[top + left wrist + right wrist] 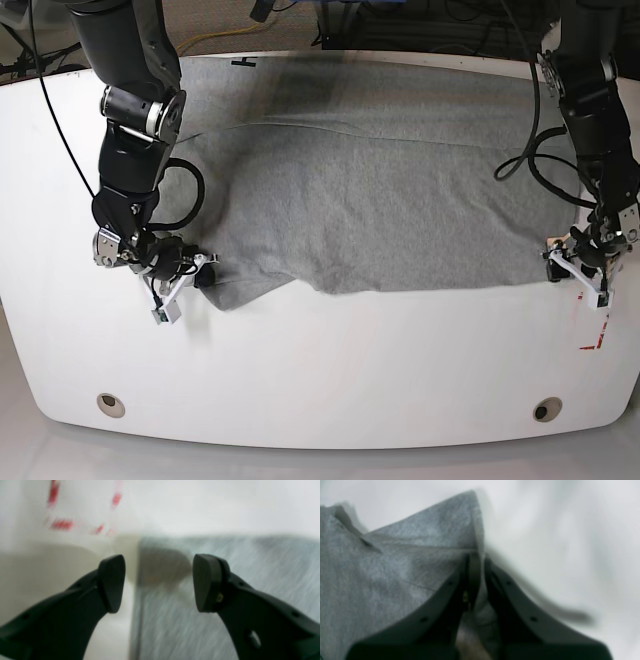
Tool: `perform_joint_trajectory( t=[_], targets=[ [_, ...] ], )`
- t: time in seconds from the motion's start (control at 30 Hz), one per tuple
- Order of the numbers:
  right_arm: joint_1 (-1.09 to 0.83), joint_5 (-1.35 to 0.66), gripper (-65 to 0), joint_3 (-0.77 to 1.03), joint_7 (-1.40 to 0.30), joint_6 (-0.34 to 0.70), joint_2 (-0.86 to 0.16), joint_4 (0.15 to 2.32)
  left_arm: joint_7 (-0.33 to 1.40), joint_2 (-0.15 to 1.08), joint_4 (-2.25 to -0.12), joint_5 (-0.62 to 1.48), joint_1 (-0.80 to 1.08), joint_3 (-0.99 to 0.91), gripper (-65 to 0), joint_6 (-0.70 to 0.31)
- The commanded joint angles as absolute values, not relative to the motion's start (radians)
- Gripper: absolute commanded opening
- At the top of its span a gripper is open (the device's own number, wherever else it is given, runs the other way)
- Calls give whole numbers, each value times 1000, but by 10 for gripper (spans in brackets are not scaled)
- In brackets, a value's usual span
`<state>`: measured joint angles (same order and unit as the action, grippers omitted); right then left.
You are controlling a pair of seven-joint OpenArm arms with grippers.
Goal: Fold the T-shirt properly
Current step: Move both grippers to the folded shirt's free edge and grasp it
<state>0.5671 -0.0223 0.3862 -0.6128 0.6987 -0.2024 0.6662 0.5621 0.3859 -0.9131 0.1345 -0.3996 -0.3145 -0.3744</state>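
Observation:
The heather-grey T-shirt (380,200) lies spread wide across the white table (320,400); no lettering or neck label shows. My right gripper (203,272) is on the left of the base view, at the shirt's front corner. In the right wrist view, my right gripper (478,562) is shut on a raised fold of the shirt's edge (395,567). My left gripper (556,262) is at the shirt's opposite end. In the left wrist view, my left gripper (158,582) is open and empty, with the shirt's edge (225,580) below and between the fingers.
Red tape marks (595,340) lie on the table beside my left gripper and also show in the left wrist view (61,525). Two round holes (110,404) (546,409) sit near the front edge. Cables lie beyond the far edge.

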Motion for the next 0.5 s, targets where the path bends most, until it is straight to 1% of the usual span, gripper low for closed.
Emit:
perform_joint_trajectory(
  t=[0.0, 0.13, 0.2, 0.3, 0.47],
  targets=[
    [590, -12, -650, 386, -628, 698, -208, 676, 504, 406, -858, 143, -441, -303, -251, -371],
    [590, -12, -650, 386, -628, 698, -206, 676, 487, 406, -774, 143, -483, -272, -171, -369],
    [588, -12, -650, 386, -628, 698, -206, 676, 458, 406, -762, 143, -484, -263, -139, -346],
    [588, -12, -650, 386, -628, 698, -206, 676, 440, 406, -757, 142, -484, -263, -135, -300],
    [587, -12, -650, 387, -628, 698, -206, 676, 438, 406, -757, 142, -484, -232, -135, -298]
  ],
)
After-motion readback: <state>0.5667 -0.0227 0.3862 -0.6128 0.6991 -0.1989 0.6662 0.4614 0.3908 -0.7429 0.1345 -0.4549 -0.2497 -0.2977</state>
